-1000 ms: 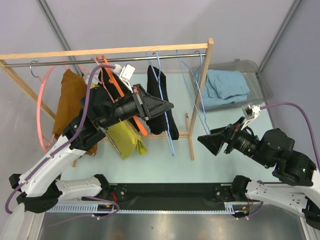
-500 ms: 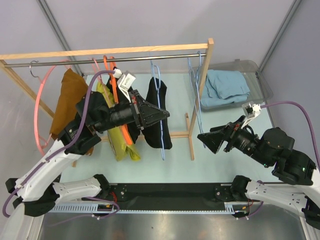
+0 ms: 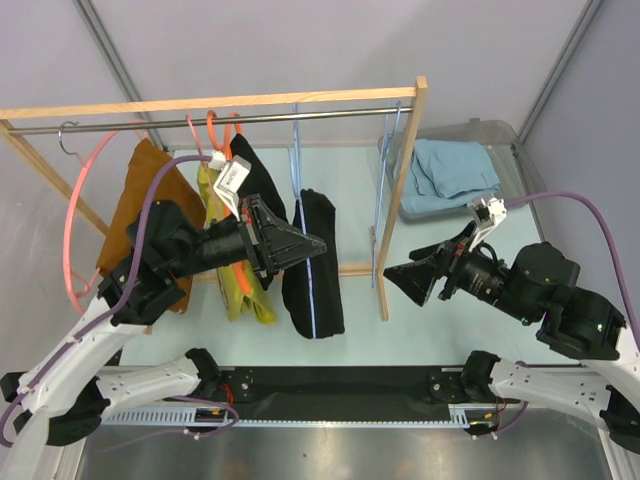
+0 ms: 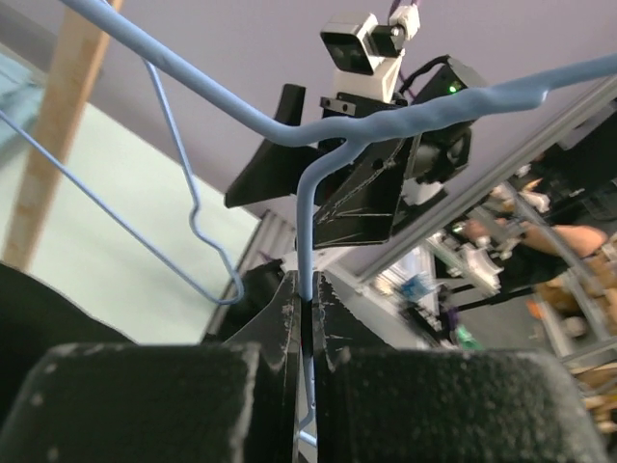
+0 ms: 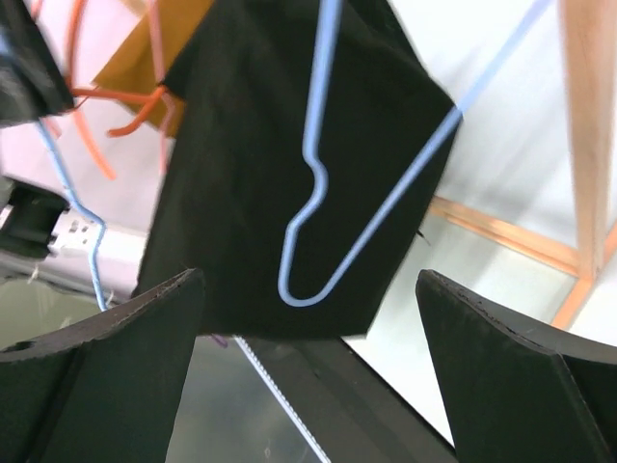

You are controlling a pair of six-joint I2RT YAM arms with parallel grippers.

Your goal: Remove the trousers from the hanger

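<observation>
The black trousers [image 3: 315, 268] hang folded over a light blue wire hanger [image 3: 296, 150] in front of the rack. My left gripper [image 3: 312, 244] is shut on the hanger's wire shoulder, just above the trousers. My right gripper [image 3: 398, 277] is open and empty, to the right of the trousers and pointing at them. In the right wrist view the trousers [image 5: 241, 193] and the other blue hanger's lower loop [image 5: 307, 241] lie between and beyond my open fingers [image 5: 106, 338]. I cannot tell whether the hook still rests on the rail.
A wooden rack [image 3: 415, 160] with a metal rail [image 3: 120, 125] carries a brown garment [image 3: 140, 215], a yellow garment [image 3: 240, 290], orange hangers [image 3: 215, 130], a pink hanger [image 3: 75, 220] and another blue hanger [image 3: 383, 200]. A clear bin [image 3: 520, 160] holds blue cloth [image 3: 450, 172].
My left gripper has moved toward the near edge with the hanger, and the trousers came down with it. My right gripper has shifted slightly left toward them.
</observation>
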